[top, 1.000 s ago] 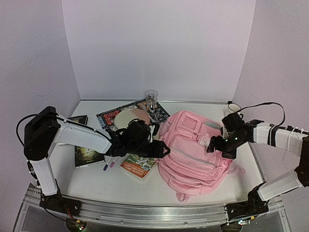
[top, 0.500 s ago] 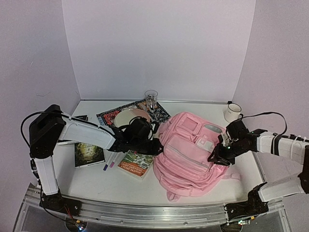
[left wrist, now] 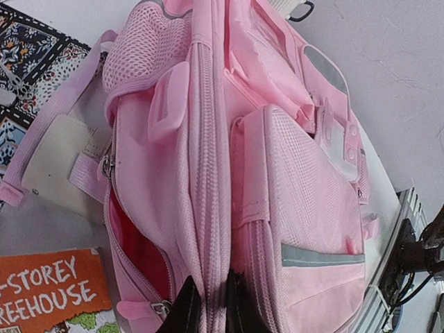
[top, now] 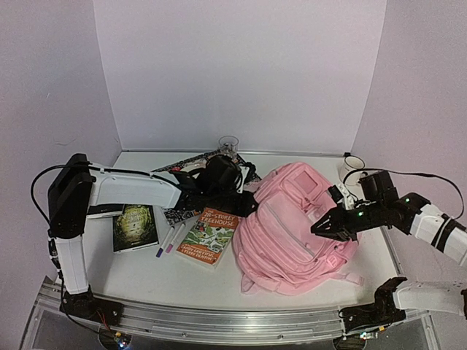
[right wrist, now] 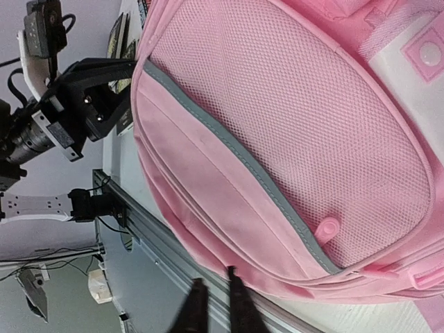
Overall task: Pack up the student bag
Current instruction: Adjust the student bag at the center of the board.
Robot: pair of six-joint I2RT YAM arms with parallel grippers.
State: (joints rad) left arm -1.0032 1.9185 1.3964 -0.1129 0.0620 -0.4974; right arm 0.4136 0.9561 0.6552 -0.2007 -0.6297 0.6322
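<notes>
From my console I judge this packing job to be in its early stage. The student bag [top: 292,226] sits right of centre on the table [top: 182,281], tipped up onto its side between the 2 arms, and nothing I can see has gone into it. The left gripper [left wrist: 209,283] has its fingers drawn tight on a ridge of pink fabric along the zip line at the bag's left edge, so I read it as clamped on the bag. The right gripper [right wrist: 216,276] has its fingers a little apart with the tips hovering over the bag; it is not holding the hem, and no fabric shows between them. In the left wrist view the main compartment [left wrist: 139,253] gapes only a little, with darker pink lining showing through a narrow slit. The things I would expect to pack all lie outside: the orange book [top: 209,235] just beside the bag's left side, the dark book [top: 133,226] further left, and 2 pens [top: 167,240] between them. A glass [top: 228,144] stands at the back and a mug [top: 352,166] near the right wall; I cannot say whether either is meant for the bag. As I see it, the work left is nearly all of it: widening that opening, loading the books and pens, then zipping up.
</notes>
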